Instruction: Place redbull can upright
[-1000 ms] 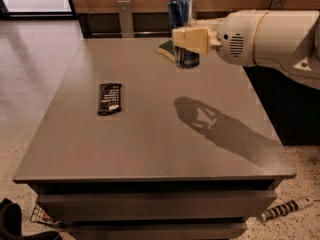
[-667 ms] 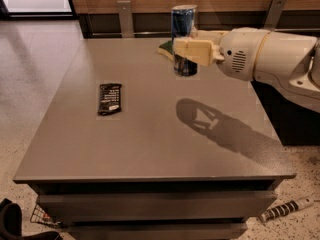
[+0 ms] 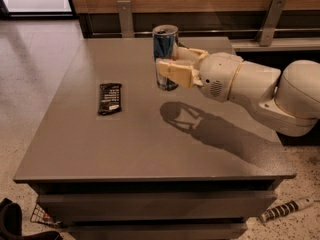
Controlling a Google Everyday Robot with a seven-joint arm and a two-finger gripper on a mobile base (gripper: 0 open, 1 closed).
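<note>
The redbull can is upright, blue and silver with a silver top, held in the air above the grey table. My gripper reaches in from the right and is shut on the can's lower half, one cream finger in front and one behind. The can's base shows just below the front finger. Its shadow lies on the table to the lower right.
A flat black snack-bar wrapper lies on the table's left part. A wooden wall with two metal brackets runs behind the table. A striped object lies on the floor at lower right.
My arm has moved left and toward the table's middle, carrying the can with it. The can stays upright in the grip.
</note>
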